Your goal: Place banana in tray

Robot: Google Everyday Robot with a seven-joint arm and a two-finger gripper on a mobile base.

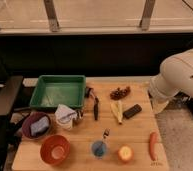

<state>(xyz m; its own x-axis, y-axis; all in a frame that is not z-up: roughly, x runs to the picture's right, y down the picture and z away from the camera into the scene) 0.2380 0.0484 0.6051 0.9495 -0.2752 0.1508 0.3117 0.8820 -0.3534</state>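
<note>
The banana (117, 111) is pale yellow and lies on the wooden table (140, 132), right of centre, next to a small black block (132, 111). The tray (58, 91) is a large green bin at the table's back left, and it looks empty. The robot's white arm (182, 75) bulks over the table's right edge. My gripper (158, 105) shows only as a pale part under the arm, at the right edge. It is to the right of the banana and apart from it, and nothing shows in it.
A bunch of dark grapes (120, 93) lies behind the banana, and a black-handled tool (95, 106) lies to its left. A crumpled white bag (65, 116) and a purple bowl (36, 125) are at the left. An orange bowl (55, 149), a blue cup (99, 148), a round yellow fruit (125, 153) and an orange-red stick (152, 144) line the front.
</note>
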